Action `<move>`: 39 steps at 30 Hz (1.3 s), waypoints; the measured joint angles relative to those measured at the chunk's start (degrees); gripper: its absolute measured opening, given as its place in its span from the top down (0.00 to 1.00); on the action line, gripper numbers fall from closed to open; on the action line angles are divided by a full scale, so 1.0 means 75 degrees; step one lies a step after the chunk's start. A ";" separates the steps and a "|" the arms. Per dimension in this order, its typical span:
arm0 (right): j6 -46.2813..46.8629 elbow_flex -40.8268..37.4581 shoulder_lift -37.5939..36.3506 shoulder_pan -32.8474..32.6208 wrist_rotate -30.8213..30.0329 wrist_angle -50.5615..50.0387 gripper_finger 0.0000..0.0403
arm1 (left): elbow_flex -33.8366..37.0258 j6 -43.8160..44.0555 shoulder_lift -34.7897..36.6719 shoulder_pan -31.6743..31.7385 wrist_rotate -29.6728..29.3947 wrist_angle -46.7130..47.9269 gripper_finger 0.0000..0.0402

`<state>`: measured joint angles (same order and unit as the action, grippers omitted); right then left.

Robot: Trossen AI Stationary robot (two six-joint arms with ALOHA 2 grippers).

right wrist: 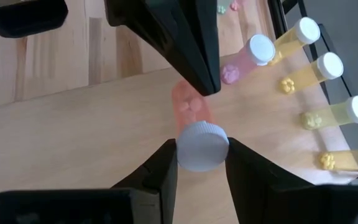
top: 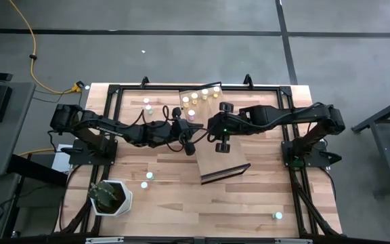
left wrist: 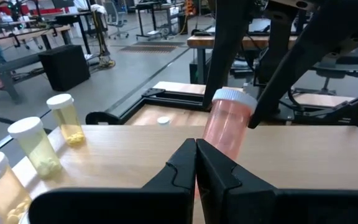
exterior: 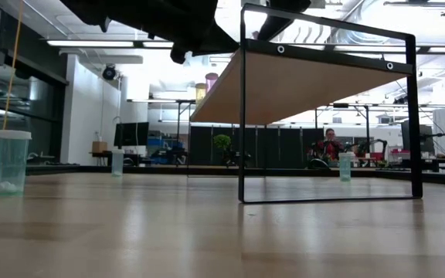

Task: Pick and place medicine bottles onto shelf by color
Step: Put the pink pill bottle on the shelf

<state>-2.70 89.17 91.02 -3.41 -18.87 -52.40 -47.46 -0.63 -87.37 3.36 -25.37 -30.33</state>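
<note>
The shelf (top: 223, 163) is a tilted light-wood board in a dark frame. Several yellow bottles (right wrist: 328, 65) and a pink one (right wrist: 248, 55) stand at its far end (top: 200, 95). My right gripper (right wrist: 202, 163) is over the board, shut on another pink bottle (left wrist: 224, 127). My left gripper (left wrist: 196, 163) is shut and points level at that bottle's body from the table's left. Its tips (right wrist: 207, 84) stand right at the bottle's lower part. My right gripper pinches the pink bottle's white cap (right wrist: 202, 146) between its two fingers (right wrist: 165, 163), one on each side. The fingers slant down from above. The bottle hangs below them, slightly tilted, over the board; my left fingers hide its base. My left gripper: I cannot tell whether its shut tips touch the bottle's body.
Loose bottles stand on the table left of the shelf (top: 147, 105), near the front (top: 147, 179) and at the front right (top: 277, 215). A white pot (top: 110, 198) sits at the front left. In the low view, a teal bottle (exterior: 11, 161) stands nearby.
</note>
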 joint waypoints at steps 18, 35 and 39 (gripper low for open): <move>-0.0166 0.0000 -0.0009 0.0010 0.0023 0.0681 0.73 | 0.0000 0.0201 -0.0058 0.0009 0.0099 -0.0051 1.00; -0.0444 0.0003 0.0009 0.0863 -0.0026 0.1010 0.73 | 0.0006 -0.1091 0.1316 -0.0597 -0.2644 0.1508 1.00; -0.0443 0.0003 0.0106 0.1136 -0.0026 0.1184 0.73 | 0.0006 -0.1230 0.1903 -0.1030 -0.3026 0.2105 1.00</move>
<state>-6.02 89.19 91.82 5.11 -19.07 -43.52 -47.42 -9.85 -73.10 -4.37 -48.06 -14.54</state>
